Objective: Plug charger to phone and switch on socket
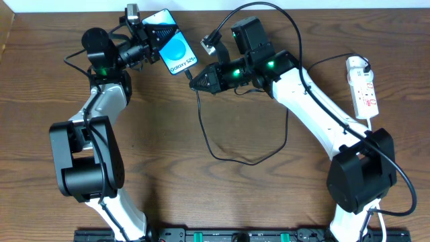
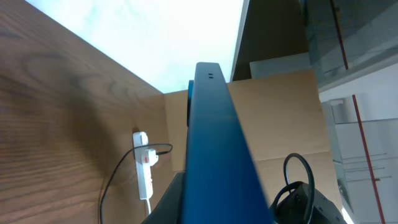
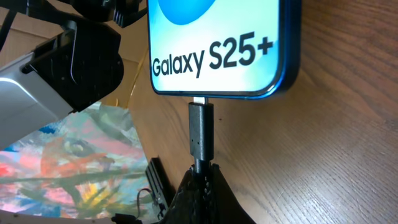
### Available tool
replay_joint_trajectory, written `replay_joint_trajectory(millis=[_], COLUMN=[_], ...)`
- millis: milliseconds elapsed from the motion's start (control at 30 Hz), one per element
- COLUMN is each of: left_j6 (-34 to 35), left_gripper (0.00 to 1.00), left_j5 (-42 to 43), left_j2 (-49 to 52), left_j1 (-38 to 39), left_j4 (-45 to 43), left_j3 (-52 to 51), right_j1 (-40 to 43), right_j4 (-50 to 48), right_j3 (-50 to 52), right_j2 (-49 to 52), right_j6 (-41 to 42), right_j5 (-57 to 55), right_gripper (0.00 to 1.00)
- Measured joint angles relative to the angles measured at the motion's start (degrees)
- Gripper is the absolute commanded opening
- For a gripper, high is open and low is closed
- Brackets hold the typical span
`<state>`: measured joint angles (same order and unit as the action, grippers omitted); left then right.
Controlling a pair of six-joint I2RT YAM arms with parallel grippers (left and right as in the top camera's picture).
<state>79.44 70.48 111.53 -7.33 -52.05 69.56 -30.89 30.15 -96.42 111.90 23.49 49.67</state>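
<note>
The phone [image 1: 172,44] has a cyan-blue screen and a white strip reading "Galaxy S25+". My left gripper [image 1: 149,42] is shut on its upper end and holds it tilted above the table; in the left wrist view its blue edge [image 2: 214,155] fills the middle. My right gripper [image 1: 195,81] is shut on the charger's small plug [image 3: 201,132], whose metal tip sits at the port in the phone's bottom edge [image 3: 211,56]. The black cable [image 1: 222,151] loops over the table. The white socket [image 1: 363,87] lies at the far right and shows in the left wrist view [image 2: 144,169].
A brown cardboard sheet [image 2: 280,118] lies beyond the table in the left wrist view. A painted cloth [image 3: 68,162] shows below the table edge in the right wrist view. The socket's white cord [image 1: 371,124] runs down past the right arm's base.
</note>
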Motion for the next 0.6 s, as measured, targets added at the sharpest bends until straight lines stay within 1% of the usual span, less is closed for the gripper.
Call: replay_joint_trajectory(millis=[600], left_j6=[-0.39], left_gripper=[0.08], left_j5=[-0.52], left_j2=[0.02], left_j1=[0.0], left_j4=[-0.04], left_j3=[0.0], right_j1=[0.02], right_j4=[-4.66], right_j3=[0.68], right_j2=[0.0], right_j6=[3.26], right_j5=[0.48], right_gripper=[0.01])
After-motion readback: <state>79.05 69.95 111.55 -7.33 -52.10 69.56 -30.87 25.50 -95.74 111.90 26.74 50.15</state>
